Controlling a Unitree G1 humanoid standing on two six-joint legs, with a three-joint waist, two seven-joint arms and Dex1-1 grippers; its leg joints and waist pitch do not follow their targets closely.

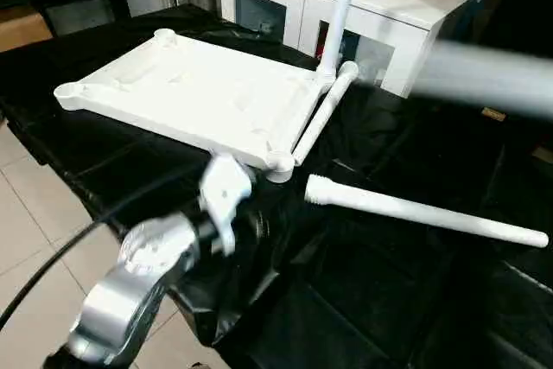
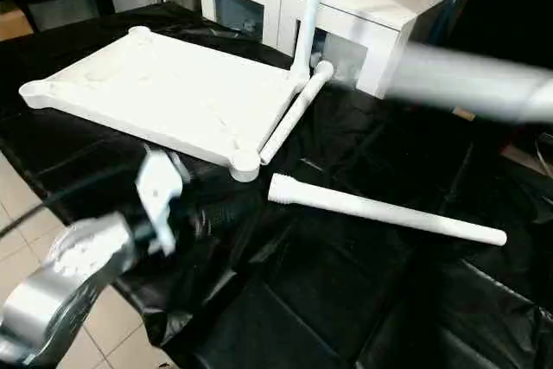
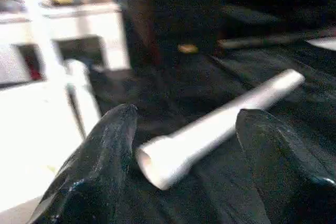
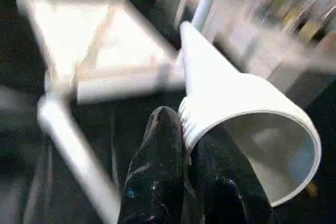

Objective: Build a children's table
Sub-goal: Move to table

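- Tabletop (image 1: 194, 92) lies underside up on black cloth (image 1: 363, 283), far-left part of the work area; corner sockets face up.
- One leg (image 1: 340, 10) already upright in far-right corner socket. 2nd leg (image 1: 324, 114) lies flat along tabletop's right edge, touching/just beside it, between the two right corners.
- 3rd leg, loose (image 1: 423, 212), flat on cloth, apart from tabletop, just right of near-right corner socket (image 1: 278, 162). Long axis runs roughly left-right across the robot; wide threaded end points left toward the tabletop, thin end points right and slightly toward the robot.
- L gripper (image 3: 184, 145): fingers wide apart, nothing held. L wrist view looks down the loose leg, its wide end sits between the two pads, beyond them, not touching as far as I can tell.
- R gripper (image 4: 184, 177): fingers clamped on the ribbed wide end of a 4th leg (image 4: 231, 98); the blurred white tube crossing upper right in head views (image 1: 492, 75) looks like that same leg, held up in the air.
- Key relation: loose leg's wide end lies straight ahead of L fingers and L arm (image 1: 147, 274) is the near one; R is busy w/ its own leg.
- Judgement: L would need to advance a bit along the leg's axis and close near the wide end; grip across the tube, not end-on, or it may roll on the cloth.
- Progress est.: 1 of 4 legs seated, 3 sockets open.
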